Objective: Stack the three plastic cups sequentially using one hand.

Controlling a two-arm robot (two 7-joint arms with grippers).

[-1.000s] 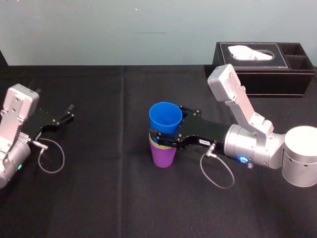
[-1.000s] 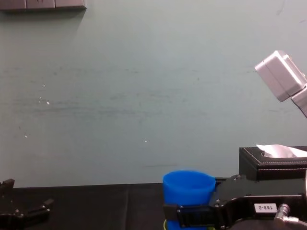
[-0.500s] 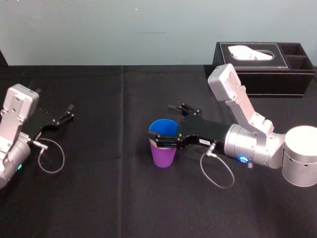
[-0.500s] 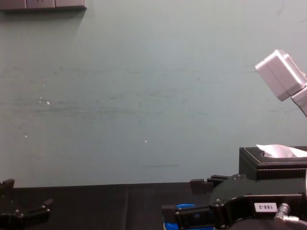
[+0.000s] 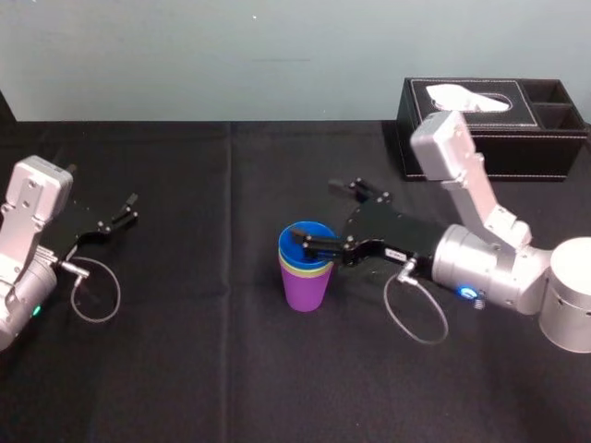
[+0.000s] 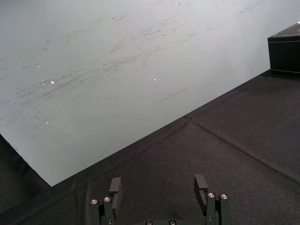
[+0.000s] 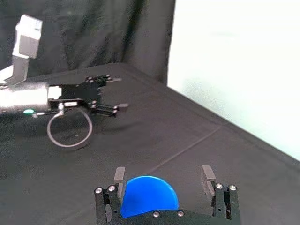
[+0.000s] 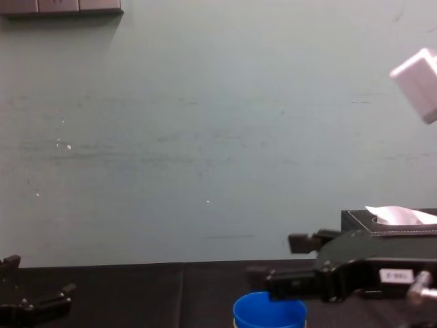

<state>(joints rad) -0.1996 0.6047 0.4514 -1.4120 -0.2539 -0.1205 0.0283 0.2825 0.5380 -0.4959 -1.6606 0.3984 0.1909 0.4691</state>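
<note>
The 3 plastic cups (image 5: 305,286) stand nested near the middle of the counter (image 5: 231,369) (blue inside yellow-green inside purple). The right end effector (image 5: 315,213) hangs wide open and empty, 1 finger just above the stack's rim. The left end effector (image 5: 133,208) rests open, well apart.

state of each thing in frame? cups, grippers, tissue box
purple cup: upright on the table, stack's base.
yellow-green cup: nested in the purple cup.
blue cup: nested in the yellow-green cup, top of stack.
right gripper: jaws open, above the blue cup's rim.
left gripper: jaws open, parked at left.
tissue box: tissue poking from the top.
</note>
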